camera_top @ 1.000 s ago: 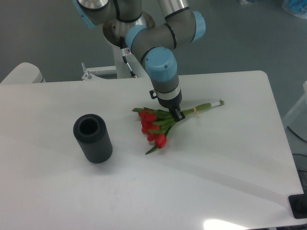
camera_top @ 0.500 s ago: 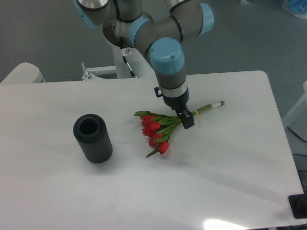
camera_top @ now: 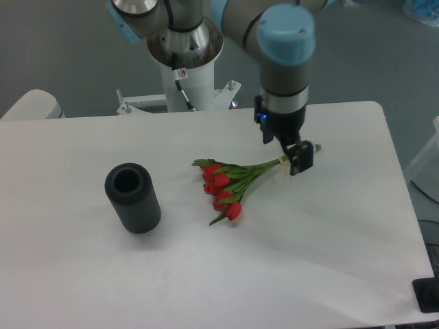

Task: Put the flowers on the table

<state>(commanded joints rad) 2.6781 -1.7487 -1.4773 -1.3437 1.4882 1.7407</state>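
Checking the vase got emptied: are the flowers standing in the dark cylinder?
No, the flowers lie flat on the table, to the right of the cylinder and apart from it.

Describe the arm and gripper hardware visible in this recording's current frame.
The arm has silver-grey tube segments with light blue joint caps, rising from a white pedestal that bears a small red-and-white sticker. The gripper is small and black, with a blue light glowing on its dark wrist section. A thin cable runs down the pedestal.
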